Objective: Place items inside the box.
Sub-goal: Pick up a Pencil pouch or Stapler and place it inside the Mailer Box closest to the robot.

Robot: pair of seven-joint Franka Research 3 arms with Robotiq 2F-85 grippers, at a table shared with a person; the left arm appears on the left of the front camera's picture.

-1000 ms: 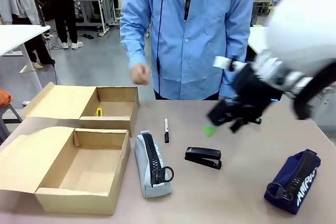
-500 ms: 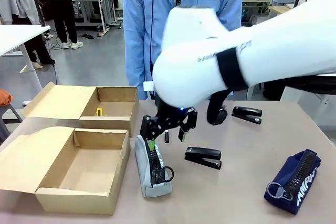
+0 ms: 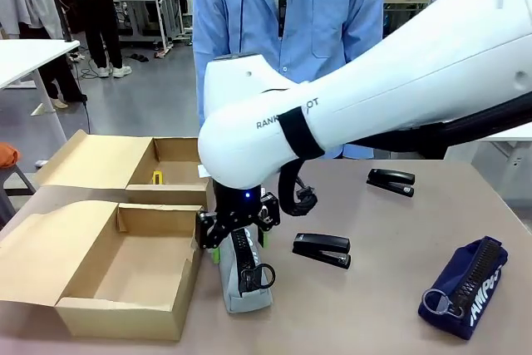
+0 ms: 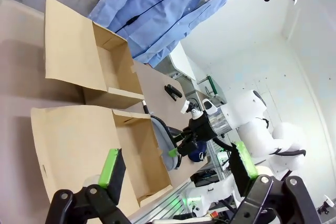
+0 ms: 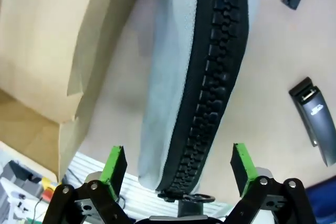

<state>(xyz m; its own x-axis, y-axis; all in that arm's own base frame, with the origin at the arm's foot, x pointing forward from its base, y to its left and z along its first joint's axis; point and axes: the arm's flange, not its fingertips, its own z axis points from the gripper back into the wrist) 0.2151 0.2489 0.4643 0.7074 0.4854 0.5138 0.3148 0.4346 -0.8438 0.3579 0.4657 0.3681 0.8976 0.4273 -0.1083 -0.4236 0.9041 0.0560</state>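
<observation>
On the brown table (image 3: 374, 309), the right gripper (image 3: 237, 245) is hanging wide open and empty over the grey zip pencil case (image 3: 230, 290), which is lying just beside the near cardboard box (image 3: 125, 276). The grasp is just beginning, calling for lowering and closing.

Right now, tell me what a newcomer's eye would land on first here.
The big white right arm reaches across the table from the right. The right gripper is open over the grey case, beside the near box. Behind it a person in a blue coat stands at the far side, and a navy case lies near right.
</observation>
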